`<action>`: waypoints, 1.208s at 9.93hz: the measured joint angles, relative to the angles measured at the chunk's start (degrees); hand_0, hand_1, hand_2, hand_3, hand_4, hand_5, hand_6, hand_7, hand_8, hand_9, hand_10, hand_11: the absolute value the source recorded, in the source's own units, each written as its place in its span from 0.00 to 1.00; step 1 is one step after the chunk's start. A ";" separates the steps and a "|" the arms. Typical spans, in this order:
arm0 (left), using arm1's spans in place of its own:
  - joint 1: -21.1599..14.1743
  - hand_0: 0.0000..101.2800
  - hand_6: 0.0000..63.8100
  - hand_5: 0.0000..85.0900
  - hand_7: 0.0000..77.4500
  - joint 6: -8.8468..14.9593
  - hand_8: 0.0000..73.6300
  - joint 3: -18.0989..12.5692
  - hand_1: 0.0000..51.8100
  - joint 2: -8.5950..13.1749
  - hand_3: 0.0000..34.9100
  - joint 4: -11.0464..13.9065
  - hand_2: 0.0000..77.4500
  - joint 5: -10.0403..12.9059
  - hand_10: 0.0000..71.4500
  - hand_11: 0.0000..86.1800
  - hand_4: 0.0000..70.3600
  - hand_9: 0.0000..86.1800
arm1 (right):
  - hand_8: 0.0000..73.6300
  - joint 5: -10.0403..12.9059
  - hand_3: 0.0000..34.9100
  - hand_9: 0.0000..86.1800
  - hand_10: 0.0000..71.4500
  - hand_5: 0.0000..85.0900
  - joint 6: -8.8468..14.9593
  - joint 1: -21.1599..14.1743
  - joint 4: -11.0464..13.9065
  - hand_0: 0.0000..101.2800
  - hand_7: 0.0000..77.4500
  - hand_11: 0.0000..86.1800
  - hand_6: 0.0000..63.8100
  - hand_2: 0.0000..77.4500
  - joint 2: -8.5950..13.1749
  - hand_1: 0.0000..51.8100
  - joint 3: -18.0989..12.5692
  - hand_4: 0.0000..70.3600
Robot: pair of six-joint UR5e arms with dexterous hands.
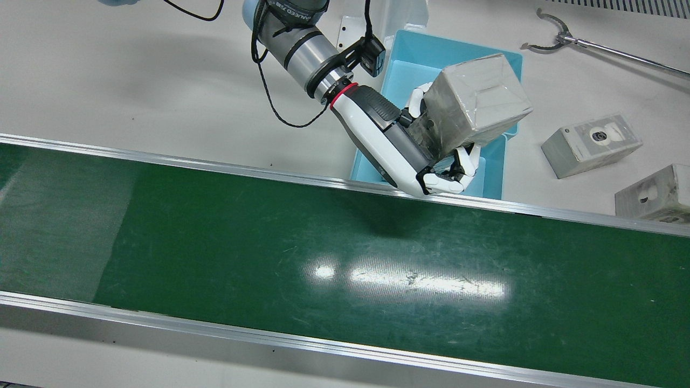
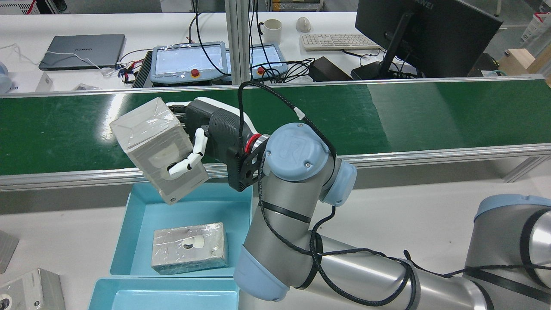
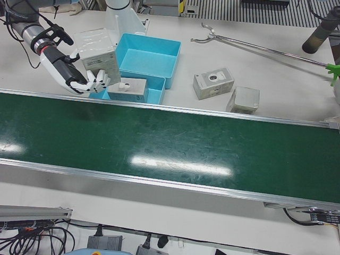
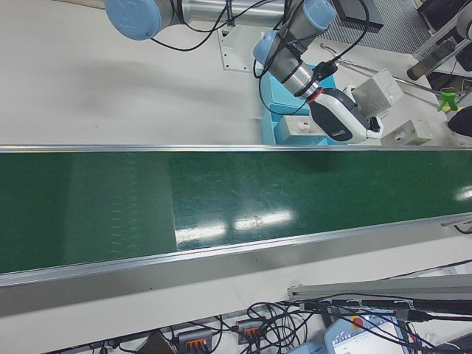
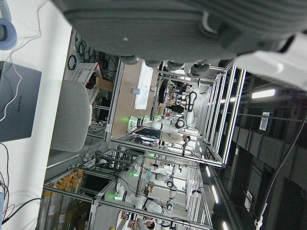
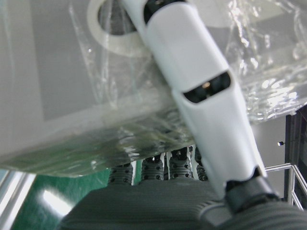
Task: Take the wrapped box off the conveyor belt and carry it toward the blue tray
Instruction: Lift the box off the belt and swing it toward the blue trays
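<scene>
My right hand is closed on the wrapped box. White fingers curl under its lower edge and another presses its side face, so the box sits tilted against my palm. The box is clear of the green conveyor belt, which lies just behind my knuckles. Beyond my fingertips, the box hangs over the belt end of the blue tray. Below my fingers, another wrapped box lies flat in that tray. Farther right, well apart from my fingers, two loose boxes rest on the table. Of my left hand I see only a grey strip in its own camera, but its fingers stand open.
</scene>
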State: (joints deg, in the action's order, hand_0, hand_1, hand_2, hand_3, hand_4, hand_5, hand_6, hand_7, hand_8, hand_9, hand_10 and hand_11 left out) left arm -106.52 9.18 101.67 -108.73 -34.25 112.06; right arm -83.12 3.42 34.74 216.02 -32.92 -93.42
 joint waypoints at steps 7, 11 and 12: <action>0.00 0.00 0.01 0.01 0.01 0.00 0.01 0.00 0.00 0.00 0.00 0.00 0.01 0.00 0.01 0.01 0.00 0.00 | 0.37 -3.48 0.00 0.36 0.06 0.57 -1.38 -1.27 -4.84 0.60 0.49 0.14 0.72 0.47 2.03 0.02 1.88 0.26; 0.00 0.00 0.01 0.01 0.01 0.00 0.01 0.00 0.00 0.00 0.00 0.00 0.01 0.00 0.01 0.01 0.00 0.00 | 0.00 -3.68 0.04 0.03 0.00 0.19 -1.64 -1.34 -6.08 0.56 0.45 0.02 0.25 0.44 2.10 0.37 1.73 0.19; 0.00 0.00 0.01 0.01 0.01 0.00 0.01 0.00 0.00 0.00 0.00 0.00 0.01 0.00 0.00 0.01 0.00 0.00 | 0.00 -3.76 0.11 0.02 0.00 0.27 -1.79 -1.34 -6.10 0.51 0.25 0.02 0.10 0.33 2.10 0.24 1.67 0.19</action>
State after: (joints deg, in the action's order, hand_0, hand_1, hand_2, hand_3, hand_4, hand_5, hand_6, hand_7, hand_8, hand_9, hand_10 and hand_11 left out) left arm -106.52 9.19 101.67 -108.73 -34.25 112.06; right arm -86.88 1.64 33.40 209.92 -30.82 -91.75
